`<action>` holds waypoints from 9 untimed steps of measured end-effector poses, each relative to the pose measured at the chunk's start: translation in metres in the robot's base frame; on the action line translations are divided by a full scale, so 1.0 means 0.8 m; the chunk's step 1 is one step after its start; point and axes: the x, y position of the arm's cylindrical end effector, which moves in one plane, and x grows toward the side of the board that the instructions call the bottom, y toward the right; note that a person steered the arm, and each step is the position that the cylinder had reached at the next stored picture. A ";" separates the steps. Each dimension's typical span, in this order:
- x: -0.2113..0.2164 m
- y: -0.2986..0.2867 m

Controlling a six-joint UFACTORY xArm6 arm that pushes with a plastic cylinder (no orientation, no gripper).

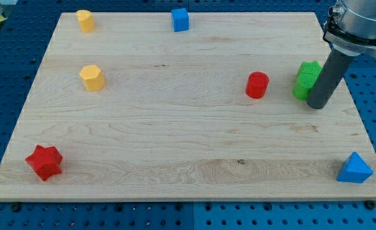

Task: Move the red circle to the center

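With the red star [44,161] lower left and the red circle [257,85] right of the board's middle, my tip [317,105], a bare rod holding nothing, touches the green block [308,79] at right; approach step, so next I must get to the circle's right side and push leftward.

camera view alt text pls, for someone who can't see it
A red circle sits right of centre on a wooden board, with my tip further right, just beside a green block. Elsewhere: two yellow blocks and a blue cube toward the top and left, a red star bottom left, a blue triangle bottom right.
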 end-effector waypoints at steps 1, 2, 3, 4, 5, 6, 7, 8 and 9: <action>0.000 -0.020; 0.000 -0.030; 0.000 -0.062; -0.001 -0.100; -0.013 -0.105; -0.021 -0.104; -0.025 -0.100; -0.047 -0.101; -0.074 -0.101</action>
